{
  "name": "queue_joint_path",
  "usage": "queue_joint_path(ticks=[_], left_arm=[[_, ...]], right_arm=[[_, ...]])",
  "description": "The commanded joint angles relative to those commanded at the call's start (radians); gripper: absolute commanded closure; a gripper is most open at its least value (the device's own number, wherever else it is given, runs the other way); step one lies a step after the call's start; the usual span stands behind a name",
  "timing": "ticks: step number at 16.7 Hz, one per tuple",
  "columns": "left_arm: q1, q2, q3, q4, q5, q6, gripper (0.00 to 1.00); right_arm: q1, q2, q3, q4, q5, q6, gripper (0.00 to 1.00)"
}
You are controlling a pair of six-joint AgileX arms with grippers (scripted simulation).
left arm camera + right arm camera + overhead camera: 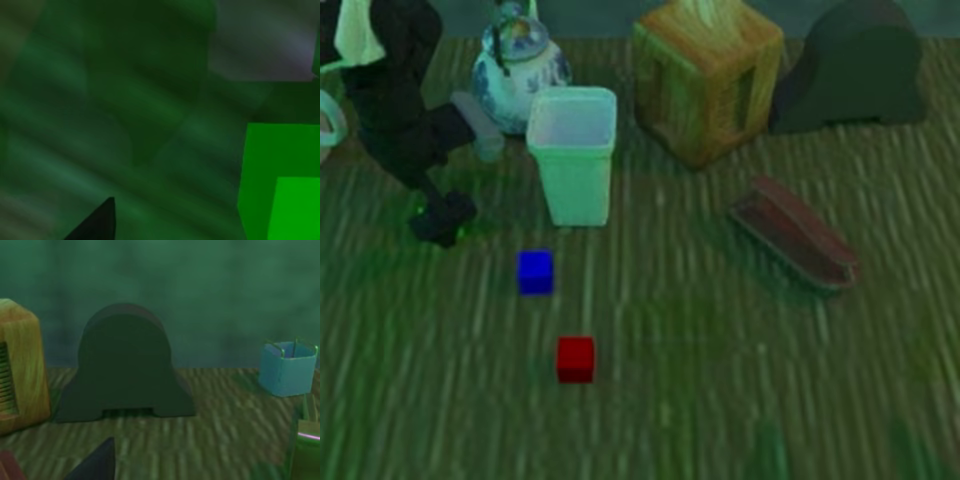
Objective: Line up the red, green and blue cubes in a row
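On the striped green table [720, 400], the left gripper [442, 218] reaches low left of the white bin [574, 150], apparently beside the green cube [285, 190]; jaw state indeterminable.

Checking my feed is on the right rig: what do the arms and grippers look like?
Only the left arm shows from above: black, chunky links with a pale grey segment, ending in a dark gripper. Each wrist view shows just one dark pointed fingertip.

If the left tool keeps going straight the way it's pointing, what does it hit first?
Probably the green cube: the left tool points down at the table, and the cube sits close in its wrist view, though off to one side.
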Motion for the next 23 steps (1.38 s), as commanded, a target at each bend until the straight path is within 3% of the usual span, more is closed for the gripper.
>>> queue_joint_path(ticks=[7,20,23], left_arm=[[0.000,0.023,-0.055,0.070,0.000,0.000,0.00],[0.000,0.023,-0.055,0.070,0.000,0.000,0.98],[0.000,0.023,-0.055,0.070,0.000,0.000,1.00]], right_arm=[[0.000,0.000,0.000,0.000,0.000,0.000,0.00],[0.000,0.000,0.000,0.000,0.000,0.000,0.00],[0.000,0.000,0.000,0.000,0.000,0.000,0.00]])
